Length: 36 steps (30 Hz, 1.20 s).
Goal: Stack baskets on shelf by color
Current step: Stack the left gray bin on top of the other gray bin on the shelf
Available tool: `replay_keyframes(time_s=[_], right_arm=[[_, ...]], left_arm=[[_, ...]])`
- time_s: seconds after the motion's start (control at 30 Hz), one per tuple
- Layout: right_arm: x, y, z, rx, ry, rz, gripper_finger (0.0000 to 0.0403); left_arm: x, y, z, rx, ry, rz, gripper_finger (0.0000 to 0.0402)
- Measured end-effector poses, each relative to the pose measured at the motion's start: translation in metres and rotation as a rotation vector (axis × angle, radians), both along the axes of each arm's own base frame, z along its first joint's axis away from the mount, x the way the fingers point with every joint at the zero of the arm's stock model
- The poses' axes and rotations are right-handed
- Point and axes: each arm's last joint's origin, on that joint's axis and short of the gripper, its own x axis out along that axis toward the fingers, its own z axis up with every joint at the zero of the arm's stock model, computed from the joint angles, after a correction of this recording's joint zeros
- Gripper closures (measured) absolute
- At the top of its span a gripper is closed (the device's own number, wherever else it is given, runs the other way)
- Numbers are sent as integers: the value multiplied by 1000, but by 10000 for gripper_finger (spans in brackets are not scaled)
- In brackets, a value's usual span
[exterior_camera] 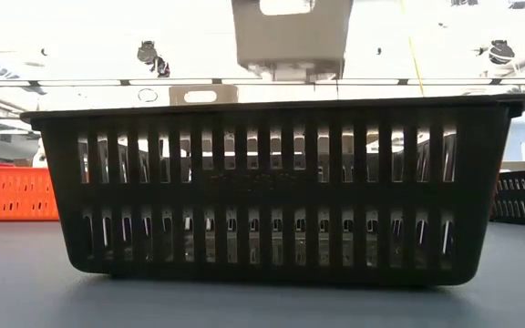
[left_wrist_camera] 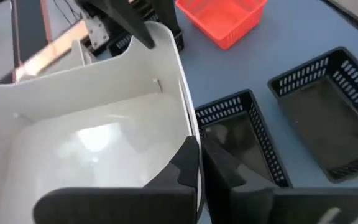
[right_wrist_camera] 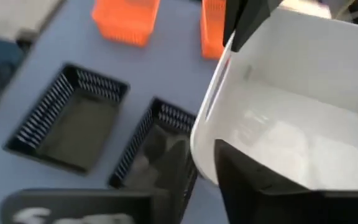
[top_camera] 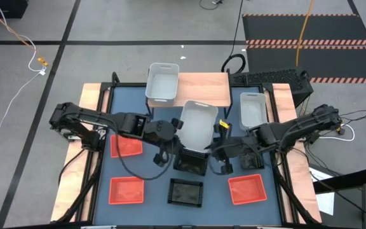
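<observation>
Grippers of mine — left (top_camera: 172, 124) pinching, right (top_camera: 220, 147) opening — are at the rim of the empty white plastic basket (top_camera: 197, 124), lifted over an empty black mesh basket (top_camera: 191, 163) near the light-wood shelf (top_camera: 199, 86).

From table height, one black basket (exterior_camera: 272, 191) fills nearly the whole low view and blocks what lies behind it. Only slivers show past it: a red basket (exterior_camera: 15, 193) cut by the left edge and another black basket (exterior_camera: 523, 196) cut by the right. The lifted white basket (exterior_camera: 292, 35) is cropped by the top edge. From above, that white basket covers a bit of the shelf's front edge and part of the black basket (top_camera: 190, 163) beneath it; the gripper fingertips there are too small to make out.
</observation>
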Motion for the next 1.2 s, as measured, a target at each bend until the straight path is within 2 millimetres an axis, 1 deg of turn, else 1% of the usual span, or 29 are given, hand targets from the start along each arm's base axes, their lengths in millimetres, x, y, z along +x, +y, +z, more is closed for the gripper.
replay_keyframes(time_s=[0.13, 0.23, 0.3, 0.37, 0.43, 0.5, 0.57, 0.67, 0.73, 0.8, 0.93, 1.07, 1.2], right_arm=[[-20, -3, 25, -5, -135, -37, 260], [-41, -9, 45, -34, -251, -123, 228], [-55, -14, 56, -45, -311, -187, 215], [-66, -20, 59, -54, -351, -244, 207], [-75, -24, 54, -51, -368, -280, 205], [-81, -27, 41, -45, -382, -311, 205], [-86, -29, 26, -33, -400, -334, 206], [-92, -31, 2, -3, -439, -342, 206], [-95, -33, -12, 13, -464, -343, 206], [-98, -34, -27, 24, -480, -346, 206], [-105, -37, -50, 50, -484, -362, 206], [-110, -39, -58, 104, -490, -391, 206], [-113, -40, -60, 140, -500, -407, 206]], left_arm=[[-10, 5, 36, 35, -16, -19, 398], [-18, 14, 61, 76, -29, -25, 398], [-24, 24, 78, 59, -41, 34, 399], [-30, 36, 93, 75, -56, 111, 399], [-39, 50, 103, 132, -32, 169, 400], [-48, 65, 108, 163, 12, 238, 400], [-55, 84, 109, 154, 62, 294, 400], [-66, 116, 104, 136, 145, 368, 400], [-74, 136, 102, 126, 183, 372, 400], [-84, 155, 102, 119, 192, 338, 401], [-101, 190, 102, 41, 157, 253, 401], [-114, 213, 98, -26, 113, 190, 401], [-121, 225, 87, -71, 147, 180, 401]])
